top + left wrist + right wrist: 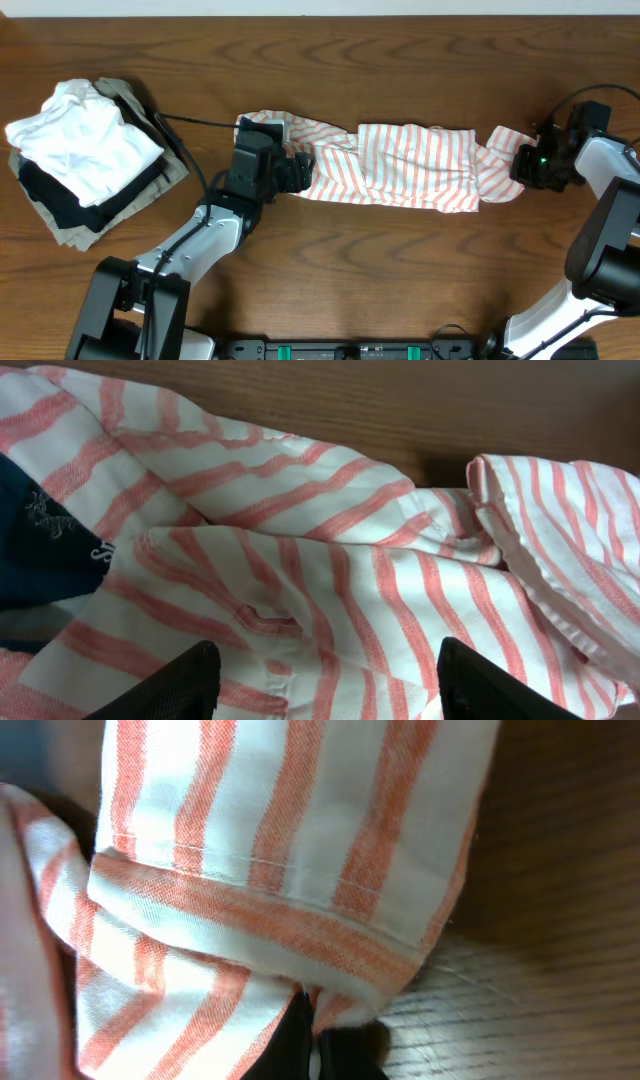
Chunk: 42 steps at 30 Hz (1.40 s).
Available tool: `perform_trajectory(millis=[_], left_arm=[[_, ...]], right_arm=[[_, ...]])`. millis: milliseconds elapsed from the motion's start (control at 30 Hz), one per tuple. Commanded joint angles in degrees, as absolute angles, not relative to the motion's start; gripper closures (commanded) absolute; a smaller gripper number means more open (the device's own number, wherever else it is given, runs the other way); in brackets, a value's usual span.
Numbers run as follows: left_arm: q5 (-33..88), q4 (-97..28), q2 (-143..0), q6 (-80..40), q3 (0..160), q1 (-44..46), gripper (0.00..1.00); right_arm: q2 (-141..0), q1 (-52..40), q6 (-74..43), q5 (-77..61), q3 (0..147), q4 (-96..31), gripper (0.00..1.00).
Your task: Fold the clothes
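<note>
Across the brown wooden table [400, 285] stretches the white, orange-red-striped button-up shirt [400, 165], crumpled. The right gripper [315, 1042] is pinched closed on its hem; the left gripper [320, 680] stands partly open over the collar end, empty.

Striped shirt [400, 165]: part at 9 o'clock hidden under left gripper [298, 172]. Right wrist view: shirt runs off at 12 and 9, blurred toward 10. Left wrist view: fingers [170, 690] cut off at 6.

Soft even light, faint shadows under the shirt [400, 165]; right wrist view blurs leftward (top corner especially).
</note>
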<state>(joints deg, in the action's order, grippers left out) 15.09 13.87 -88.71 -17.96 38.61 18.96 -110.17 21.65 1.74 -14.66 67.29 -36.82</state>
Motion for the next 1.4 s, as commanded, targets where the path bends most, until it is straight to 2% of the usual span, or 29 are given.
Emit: perform_trajectory(millis=[0,200,333,567,767,900,933,967,1167,1267,1367], left_arm=[[15.4,13.7,-88.3,-17.2,39.4,18.7,0.3],[15.4,13.7,-88.3,-17.2,39.3,18.7,0.3],[15.4,13.8,-88.3,-17.2,39.3,18.7,0.3],[15.4,13.7,-88.3,-17.2,39.3,18.7,0.3],[15.4,13.7,-88.3,-17.1,39.3,18.7,0.3],[15.4,13.7,-88.3,-17.1,39.4,18.7,0.3],[15.4,13.7,-88.3,-17.1,39.4,18.7,0.3],[15.4,13.7,-88.3,-17.1,39.4,18.7,0.3],[15.4,13.7,-88.3,-17.1,39.3,18.7,0.3],[15.4,13.8,-88.3,-17.1,39.4,18.7,0.3],[15.4,13.8,-88.3,-17.1,39.3,18.7,0.3]], right_arm=[[-108.3,21.7,2.2,-18.0,67.7,-36.7,0.99],[-100.0,21.3,2.2,-24.6,70.7,-37.1,0.99],[-92.9,17.6,2.3,-26.4,72.9,-39.1,0.98],[-89.0,1.7,2.9,-25.6,73.0,-41.6,0.91],[-95.8,-13.1,3.5,-17.6,73.0,-42.2,0.86],[-101.7,-18.5,3.3,-10.5,73.0,-44.8,0.88],[-102.4,-18.8,2.2,-8.3,73.0,-45.1,0.91],[-102.7,-18.8,0.2,-6.0,73.0,-45.0,0.9],[-98.1,-15.2,-1.7,-1.4,75.4,-44.1,0.74],[-94.1,-12.2,-1.6,1.0,77.5,-43.9,0.61],[-92.1,-8.8,0.2,0.8,79.0,-44.7,0.59]])
